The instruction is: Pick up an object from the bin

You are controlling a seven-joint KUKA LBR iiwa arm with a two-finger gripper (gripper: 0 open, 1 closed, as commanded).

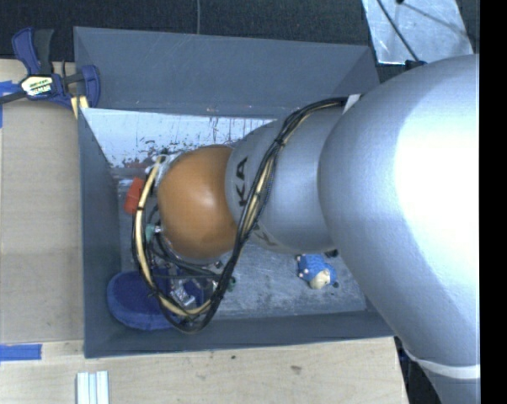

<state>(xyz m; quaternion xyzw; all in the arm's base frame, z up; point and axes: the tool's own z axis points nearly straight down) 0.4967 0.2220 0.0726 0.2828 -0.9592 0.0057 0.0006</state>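
Blue round object (125, 303), lower-left corner of grey bin (98, 225), gripper (182, 293) just beside it, its state cannot be told, small blue toy (314, 272) well apart.

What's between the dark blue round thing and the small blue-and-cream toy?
Camera view: beside the dark blue round thing, the arm's looped cables; then bare bin floor to the small blue-and-cream toy.

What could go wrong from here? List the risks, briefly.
1. The gripper sits low in the front left corner, close to the bin wall; it may scrape it.
2. The black and yellow cables loop down by the dark blue round thing and could snag it on lifting.
3. The red thing beside the orange wrist cover might get shoved against the left wall.
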